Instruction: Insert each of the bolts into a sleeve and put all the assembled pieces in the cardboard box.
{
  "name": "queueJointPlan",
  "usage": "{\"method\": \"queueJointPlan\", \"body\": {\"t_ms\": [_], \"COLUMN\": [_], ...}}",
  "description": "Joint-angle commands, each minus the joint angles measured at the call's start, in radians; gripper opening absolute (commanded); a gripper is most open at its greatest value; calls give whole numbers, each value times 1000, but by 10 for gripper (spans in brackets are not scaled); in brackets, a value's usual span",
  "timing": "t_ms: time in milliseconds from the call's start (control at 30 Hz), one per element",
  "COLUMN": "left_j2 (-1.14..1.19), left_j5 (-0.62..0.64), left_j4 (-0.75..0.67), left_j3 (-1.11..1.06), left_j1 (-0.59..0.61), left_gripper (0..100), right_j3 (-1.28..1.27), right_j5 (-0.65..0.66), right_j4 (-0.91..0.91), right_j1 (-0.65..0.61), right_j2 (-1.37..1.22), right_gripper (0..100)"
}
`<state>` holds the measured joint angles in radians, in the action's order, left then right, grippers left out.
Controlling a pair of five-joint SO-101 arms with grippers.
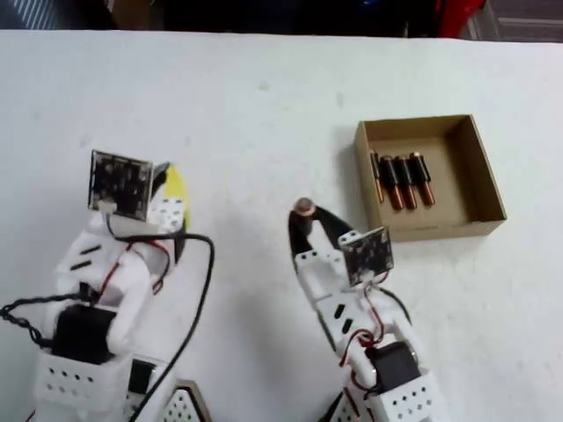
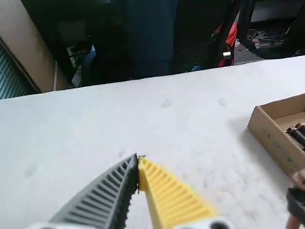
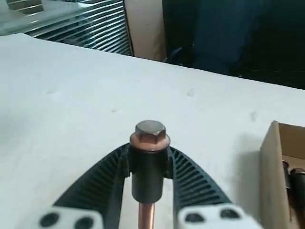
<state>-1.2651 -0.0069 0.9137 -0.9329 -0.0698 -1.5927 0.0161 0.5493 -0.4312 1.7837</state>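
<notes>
Yellow and grey, the left gripper (image 2: pixel 138 164) sat pinched shut on nothing at the near left — best parked there, I judged. Mid-table, the right gripper (image 3: pixel 148 152) clamped the black sleeve (image 3: pixel 147 179), its copper bolt (image 3: pixel 150 133) seated head-up. I'd carry it right, clear the cardboard box (image 1: pixel 440 230) wall, then release low beside the four assembled pieces (image 1: pixel 402 180) — no dropping. Both arms pointed toward the far edge, the right one angled slightly left.
</notes>
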Motion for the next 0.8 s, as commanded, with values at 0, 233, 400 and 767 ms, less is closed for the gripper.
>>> {"method": "queueJointPlan", "body": {"t_ms": [0, 233, 400, 767], "left_j2": [-101, -423, -555, -559], "left_j5": [-11, -81, -86, -89], "left_j4": [6, 12, 66, 71], "left_j3": [-68, -322, -427, -569], "left_j1": [38, 48, 48, 127], "left_gripper": [23, 23, 23, 23], "right_j3": [170, 417, 568, 994], "right_j5": [-3, 0, 71, 112], "right_j4": [114, 366, 470, 598], "right_j1": [56, 113, 114, 265], "right_j2": [16, 13, 12, -490], "right_gripper": [16, 16, 17, 17]}}
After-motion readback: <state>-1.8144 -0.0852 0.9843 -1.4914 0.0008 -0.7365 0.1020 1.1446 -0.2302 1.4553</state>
